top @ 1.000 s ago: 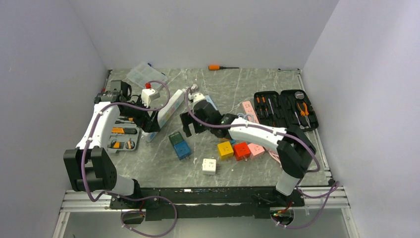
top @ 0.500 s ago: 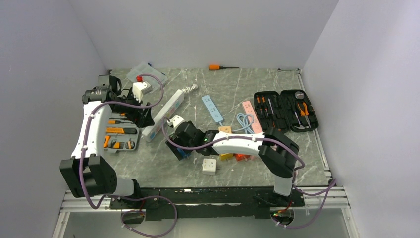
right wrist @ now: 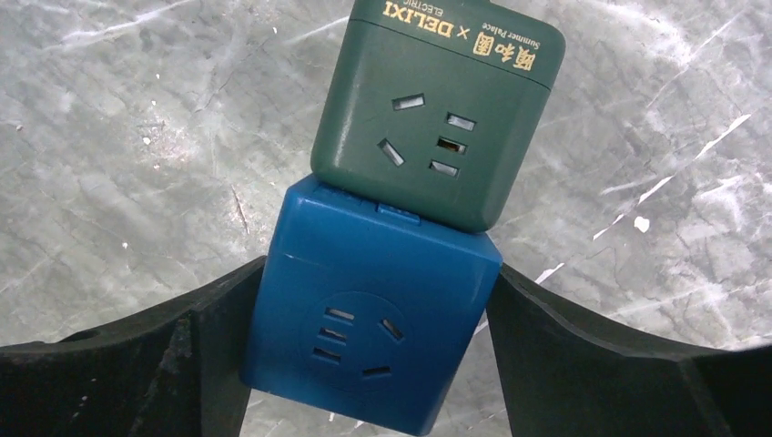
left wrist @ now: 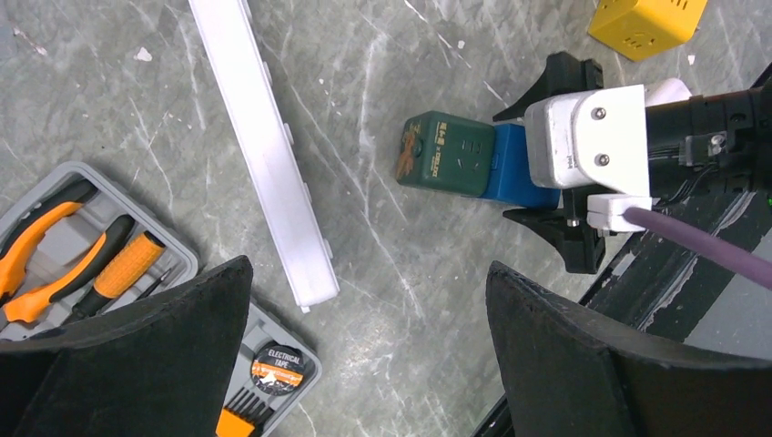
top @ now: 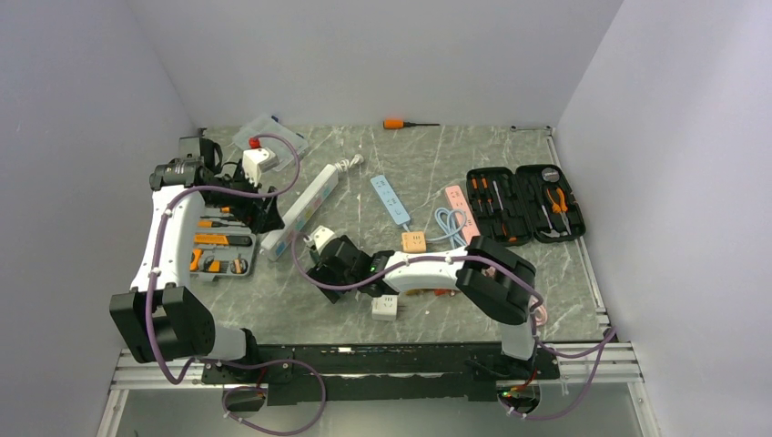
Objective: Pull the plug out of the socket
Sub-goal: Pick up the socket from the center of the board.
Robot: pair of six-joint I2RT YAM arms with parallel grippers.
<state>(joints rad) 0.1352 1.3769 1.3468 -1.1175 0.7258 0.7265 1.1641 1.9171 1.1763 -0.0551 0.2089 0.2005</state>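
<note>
On the grey marbled tabletop (right wrist: 137,137) our right gripper (right wrist: 373,282) straddles the blue plastic cube plug (right wrist: 369,314) — whether clamped, we cannot tell — with the dark green plastic cube socket (right wrist: 437,118) joined dead ahead.

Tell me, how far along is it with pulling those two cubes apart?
Done: the right tool straddles the blue cube. In hand: taking hold, though a firm grip isn't clear. To do: the pull itself, since the green cube is still plugged into it. The left tool hangs open.
</note>
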